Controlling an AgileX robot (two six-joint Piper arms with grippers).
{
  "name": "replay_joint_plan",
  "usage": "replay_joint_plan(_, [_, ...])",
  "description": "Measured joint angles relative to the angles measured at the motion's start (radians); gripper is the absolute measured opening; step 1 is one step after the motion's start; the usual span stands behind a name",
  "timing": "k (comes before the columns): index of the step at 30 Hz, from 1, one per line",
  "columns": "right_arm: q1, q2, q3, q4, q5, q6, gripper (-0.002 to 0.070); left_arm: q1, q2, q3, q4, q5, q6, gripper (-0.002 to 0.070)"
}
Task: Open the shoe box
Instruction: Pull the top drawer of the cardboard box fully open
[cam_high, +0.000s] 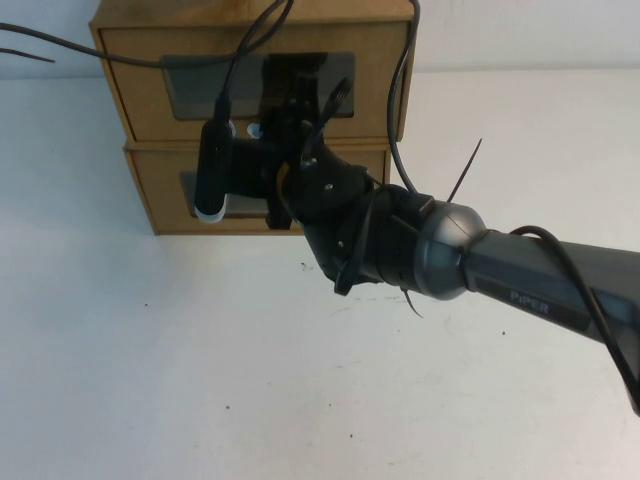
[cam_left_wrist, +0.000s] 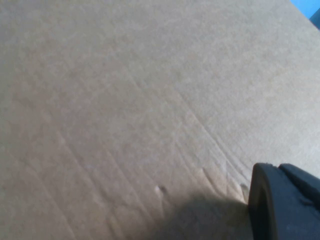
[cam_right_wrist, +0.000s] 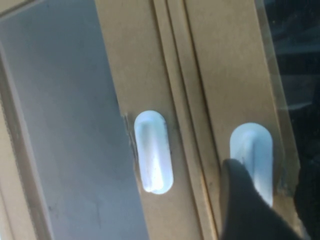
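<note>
Two brown cardboard shoe boxes are stacked at the back of the table, an upper one (cam_high: 130, 60) and a lower one (cam_high: 160, 200), each with a window in its front. My right gripper (cam_high: 290, 115) is up against their fronts, near the seam between them. In the right wrist view two white handles show, one (cam_right_wrist: 152, 152) free and the other (cam_right_wrist: 257, 142) between the gripper's dark fingers (cam_right_wrist: 247, 205). The right gripper (cam_right_wrist: 280, 200) is open around that handle; one finger overlaps its edge, the other stands apart from it. My left gripper (cam_left_wrist: 282, 205) shows only as a dark edge close to a cardboard surface.
The right arm (cam_high: 540, 280) stretches in from the right across the white table (cam_high: 200, 380). Black cables (cam_high: 400, 90) hang over the boxes. A black cylinder with a white end (cam_high: 212, 175) rides beside the right wrist.
</note>
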Motion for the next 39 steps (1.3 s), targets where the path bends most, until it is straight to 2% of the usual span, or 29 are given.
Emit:
replay_joint_plan(11, [-0.002, 0.005, -0.002, -0.010, -0.004, 0.002, 0.0210, 0.000, 0.000, 0.000, 0.000, 0.000, 0.000, -0.0005])
replay_joint_plan(20, [-0.002, 0.012, -0.006, -0.022, 0.002, 0.002, 0.0126, 0.000, 0.000, 0.000, 0.002, 0.000, 0.000, -0.0005])
replay_joint_plan(32, [0.000, 0.043, -0.051, -0.012, 0.024, 0.000, 0.0116, 0.000, 0.000, 0.000, 0.004, 0.000, 0.004, -0.0005])
replay_joint_plan(39, [0.006, 0.051, -0.055, -0.009, 0.039, 0.000, 0.0020, 0.000, 0.000, 0.000, 0.004, 0.000, 0.004, -0.0005])
